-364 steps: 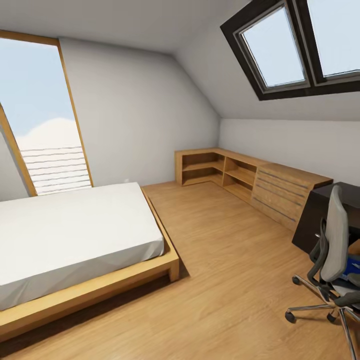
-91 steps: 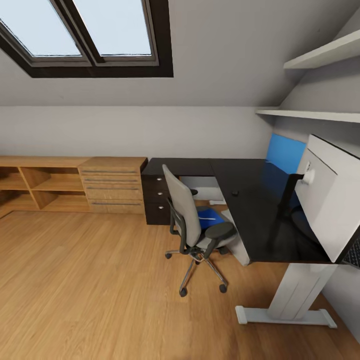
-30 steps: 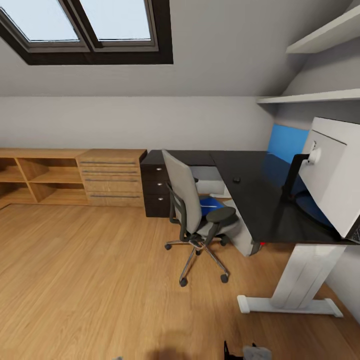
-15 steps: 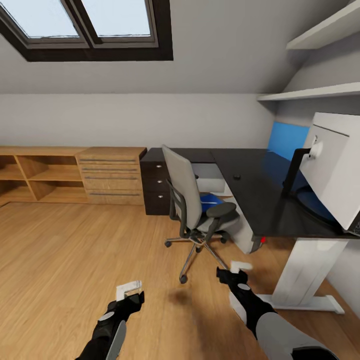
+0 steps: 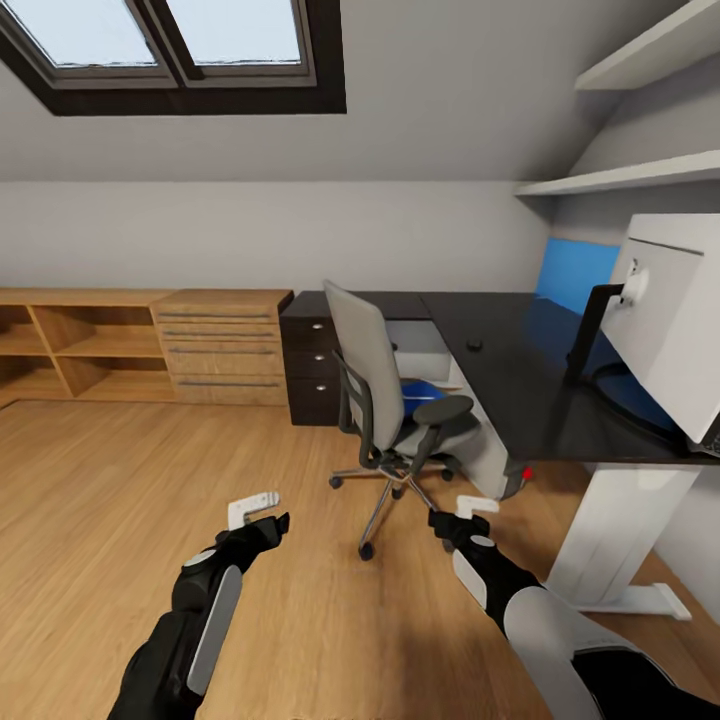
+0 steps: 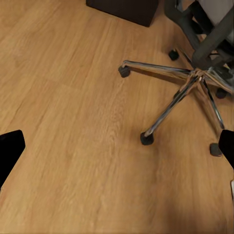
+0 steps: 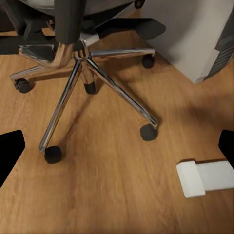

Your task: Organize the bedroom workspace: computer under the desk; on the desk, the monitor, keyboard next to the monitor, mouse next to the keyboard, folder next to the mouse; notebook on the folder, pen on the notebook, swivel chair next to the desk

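The swivel chair [image 5: 385, 405] stands turned towards the black desk [image 5: 520, 385], with the blue folder [image 5: 421, 391] lying on its seat. The monitor [image 5: 672, 325] stands on the desk with its white back towards me. A small dark object, maybe the mouse [image 5: 473, 345], lies on the desktop. A pale grey box, perhaps the computer [image 5: 492, 462], sits under the desk. My left gripper [image 5: 262, 515] and right gripper [image 5: 458, 513] hover open over the floor just short of the chair's chrome base [image 6: 195, 78] [image 7: 83, 63]. Keyboard, notebook and pen are out of view.
A black drawer unit [image 5: 312, 365] and low wooden shelving [image 5: 140, 345] line the back wall. The desk's white foot [image 7: 204, 178] lies on the floor near my right gripper. Wall shelves [image 5: 640, 170] hang above the desk. Bare wood floor [image 5: 120, 500] spreads to the left.
Both arms have come further up and forward towards the chair's base. The camera has tilted slightly down.
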### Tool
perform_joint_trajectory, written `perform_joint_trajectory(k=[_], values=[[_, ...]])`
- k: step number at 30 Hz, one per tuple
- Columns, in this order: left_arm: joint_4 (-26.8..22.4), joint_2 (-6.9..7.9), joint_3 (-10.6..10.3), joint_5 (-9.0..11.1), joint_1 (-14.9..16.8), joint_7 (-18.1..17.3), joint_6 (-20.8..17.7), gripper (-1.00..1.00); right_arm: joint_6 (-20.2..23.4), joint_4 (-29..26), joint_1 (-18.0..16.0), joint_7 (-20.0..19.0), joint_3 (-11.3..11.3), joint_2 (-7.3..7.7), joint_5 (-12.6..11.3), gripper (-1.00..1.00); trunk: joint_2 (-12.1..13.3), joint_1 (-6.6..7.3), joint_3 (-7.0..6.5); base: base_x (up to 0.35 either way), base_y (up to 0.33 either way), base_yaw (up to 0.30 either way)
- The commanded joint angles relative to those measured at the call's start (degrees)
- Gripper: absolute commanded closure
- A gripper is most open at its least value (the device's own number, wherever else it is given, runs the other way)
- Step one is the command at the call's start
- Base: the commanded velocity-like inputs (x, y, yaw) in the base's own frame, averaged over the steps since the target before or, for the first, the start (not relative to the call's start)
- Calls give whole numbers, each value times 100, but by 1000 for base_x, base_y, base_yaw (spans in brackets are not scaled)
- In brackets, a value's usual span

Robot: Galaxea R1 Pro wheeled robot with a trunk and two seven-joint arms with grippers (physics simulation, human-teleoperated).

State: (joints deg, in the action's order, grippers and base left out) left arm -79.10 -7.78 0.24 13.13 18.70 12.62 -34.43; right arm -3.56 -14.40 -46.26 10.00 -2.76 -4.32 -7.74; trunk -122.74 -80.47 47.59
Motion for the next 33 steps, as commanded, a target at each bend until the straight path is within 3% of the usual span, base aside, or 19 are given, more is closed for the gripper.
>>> perform_joint_trajectory(k=[1,2,3,6,33], values=[[-355,2,-1,65,-185,39,-42,-100,-39,6,-5,20,-28,-9,-60,-100,-44,-22,24,0,0,0],[-808,0,-32,66,-481,38,-45,-100,-44,3,-6,17,-23,-12,-66,-100,-84,-44,42,0,0,0],[-915,1,-60,64,-564,36,-43,-100,-47,2,-4,16,-21,-11,-66,-100,-124,-66,60,0,0,0],[-1352,12,-537,58,-1092,40,-8,-100,-56,-34,5,5,-20,-11,-63,-100,-245,-132,114,0,0,0],[-1345,14,-578,51,-1123,65,-29,-100,-193,-37,4,11,-31,-51,-68,-100,-1327,-725,599,0,0,0]])
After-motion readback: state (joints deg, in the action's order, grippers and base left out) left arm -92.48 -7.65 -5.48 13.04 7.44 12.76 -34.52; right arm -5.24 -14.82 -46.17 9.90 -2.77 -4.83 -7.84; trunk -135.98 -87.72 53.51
